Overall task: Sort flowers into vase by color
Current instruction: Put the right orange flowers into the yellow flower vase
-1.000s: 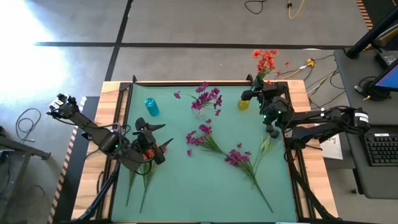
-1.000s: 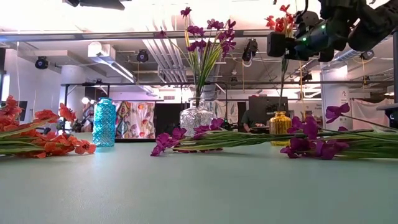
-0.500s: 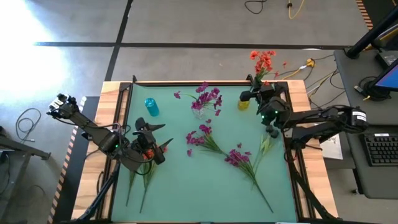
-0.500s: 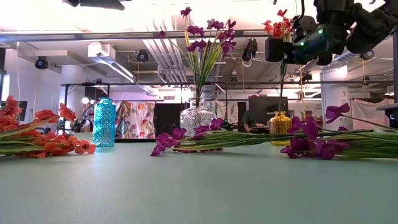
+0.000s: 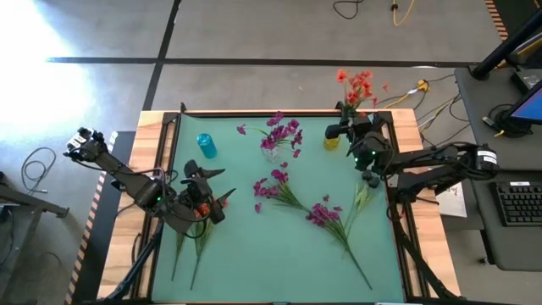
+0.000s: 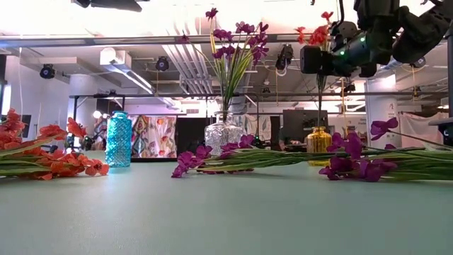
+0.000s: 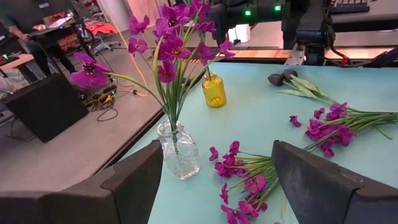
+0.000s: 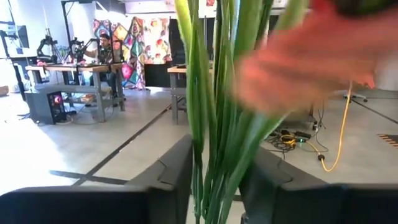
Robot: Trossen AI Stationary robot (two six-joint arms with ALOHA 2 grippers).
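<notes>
My right gripper (image 5: 345,130) (image 6: 318,60) hovers above the yellow vase (image 5: 331,141) (image 6: 318,145) at the table's far right, opening around an orange-red flower bunch (image 5: 356,84) (image 6: 316,34). My left gripper (image 5: 212,190) (image 7: 217,205) is open, high over orange-red flowers (image 5: 199,209) (image 6: 49,159) lying at the table's left. A clear vase (image 5: 272,151) (image 7: 180,149) holds magenta-purple flowers. More magenta-purple flowers (image 5: 276,188) (image 5: 326,213) and dark buds (image 5: 370,178) lie flat on the mat. My right gripper is letting go of the bunch's green stems (image 8: 211,155) between its two fingers (image 8: 165,180), well below the blooms. The fingers come level from the table's right, across the stems. The bunch stands upright, blooms above; its stem (image 6: 320,106) runs down to the yellow vase's mouth.
A blue vase (image 5: 207,146) (image 6: 118,139) stands at the far left of the green mat (image 5: 254,246). The wooden table rim (image 5: 152,127) frames the mat. Open mat lies along the near side. A person stands far off in the room behind the table.
My right gripper has come down a little over the yellow vase and begun to open around the orange-red bunch. The left arm has kept still.
</notes>
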